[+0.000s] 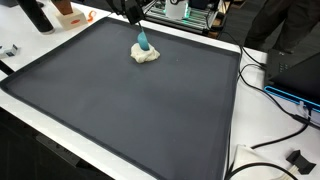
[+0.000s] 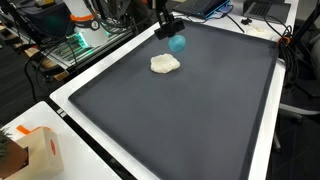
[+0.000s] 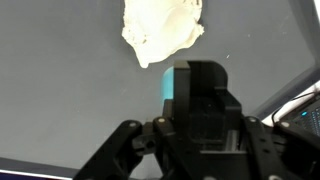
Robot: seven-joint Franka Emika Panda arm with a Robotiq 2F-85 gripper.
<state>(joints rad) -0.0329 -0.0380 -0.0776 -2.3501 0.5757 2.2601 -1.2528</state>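
Hand is hanging over the far part of a dark mat, its fingers half open, holding a teal thing. In both exterior views the teal thing is sitting right under the fingers. In the wrist view only a strip of it is showing beside one dark finger. A white lump is lying on the mat just beside the teal thing. In an exterior view the lump is at its 6 o'clock and seems to be meeting its lower end. In an exterior view the lump is lying at its 7 o'clock, and the two are plainly apart. In the wrist view the lump is filling the 12 o'clock side, ahead of the hand. The mat is covering most of a white bench. Cables are trailing off the bench at 3 o'clock, and a cream box is standing near the 7 o'clock corner, well apart from the hand.
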